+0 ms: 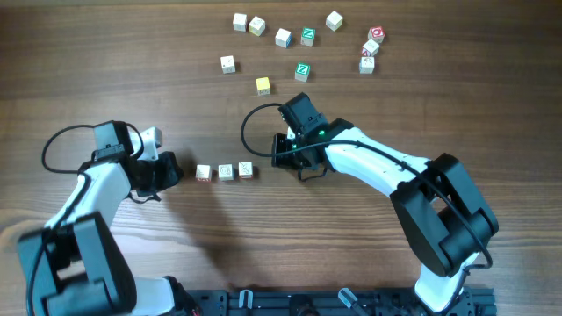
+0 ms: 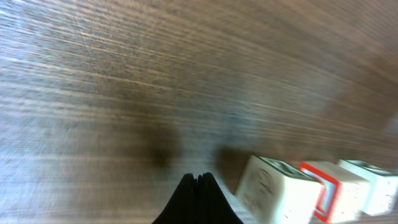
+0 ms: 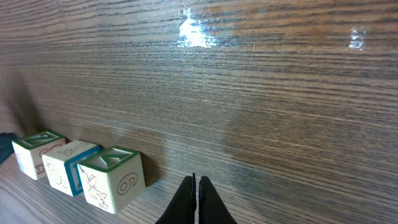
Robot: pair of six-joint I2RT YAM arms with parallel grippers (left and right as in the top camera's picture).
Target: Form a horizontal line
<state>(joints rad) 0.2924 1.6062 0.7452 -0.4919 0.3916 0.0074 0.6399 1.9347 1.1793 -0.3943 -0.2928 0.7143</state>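
Observation, left to right. Left arm lies low along the table, wrist turned rightward. The left gripper has its fingers pressed together on nothing; the left wrist view shows them meeting in one dark point.

The horizontal line sits just right of that tip: three pale cubes side by side, touching or nearly so, with the long axis running left-right across the table. Both grippers lie on this same axis, one off each end.

The right gripper sits just beyond the right-hand cube, and its fingers are likewise closed and empty in the right wrist view. The right arm reaches in from the lower right, with the white link sloping up-left and the wrist bent toward the row.

We judge both tips about equally near. Any nudge along the axis would tighten the row; a push across it would skew it. Loose cubes lie well apart, at the far edge.
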